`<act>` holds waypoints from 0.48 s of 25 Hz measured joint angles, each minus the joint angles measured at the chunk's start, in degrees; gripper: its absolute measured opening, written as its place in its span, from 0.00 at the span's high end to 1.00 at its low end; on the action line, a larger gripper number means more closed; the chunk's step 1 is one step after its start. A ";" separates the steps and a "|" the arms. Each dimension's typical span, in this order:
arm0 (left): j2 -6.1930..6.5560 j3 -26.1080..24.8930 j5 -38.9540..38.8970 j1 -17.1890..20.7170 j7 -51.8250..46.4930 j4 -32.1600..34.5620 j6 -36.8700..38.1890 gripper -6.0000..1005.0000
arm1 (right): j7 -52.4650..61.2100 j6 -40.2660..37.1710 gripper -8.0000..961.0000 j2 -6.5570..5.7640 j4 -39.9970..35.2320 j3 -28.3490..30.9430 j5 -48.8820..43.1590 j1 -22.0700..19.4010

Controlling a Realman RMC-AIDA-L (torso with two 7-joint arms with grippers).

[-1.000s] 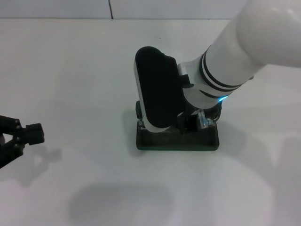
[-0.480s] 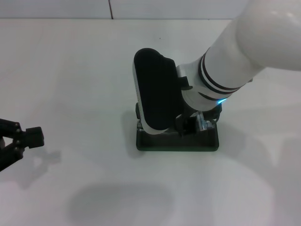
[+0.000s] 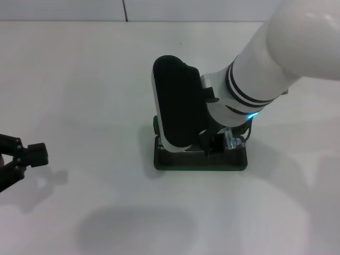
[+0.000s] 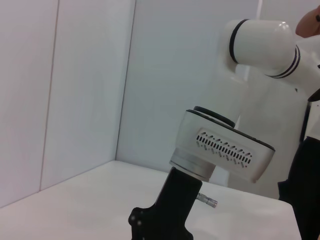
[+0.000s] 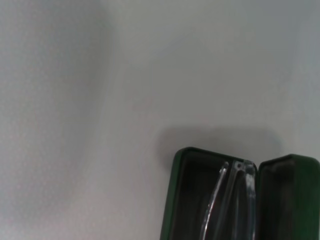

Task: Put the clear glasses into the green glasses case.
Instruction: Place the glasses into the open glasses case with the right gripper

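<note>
- The right gripper (image 3: 219, 142) hangs low over the open green glasses case (image 3: 201, 159); I cannot tell how its fingers stand.
- The clear glasses (image 5: 231, 200), thin, curved and colourless, lie inside the case's dark-lined tray.
- The case is a rounded rectangle on the smooth white worktop (image 3: 79, 79).
- The left gripper (image 3: 21, 156) sits well apart at the worktop's left edge, fingers nearly closed.

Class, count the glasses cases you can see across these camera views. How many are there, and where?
1. The green glasses case lies open on the white table under the right gripper, with the clear glasses inside. Another could be hidden beneath the arm.
</note>
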 joint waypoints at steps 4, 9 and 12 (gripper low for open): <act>0.25 -0.05 0.00 0.20 0.02 0.25 0.09 0.94 | 0.03 -0.20 0.93 0.00 -0.16 0.01 -0.14 0.00; 0.37 -0.07 -0.02 0.63 0.03 0.36 0.18 0.93 | 0.05 -0.86 0.93 0.00 -0.94 0.01 -0.28 -0.03; 0.38 -0.07 -0.02 0.77 0.03 0.36 0.23 0.93 | 0.21 -1.21 0.93 0.00 -1.23 -0.23 -0.63 -0.05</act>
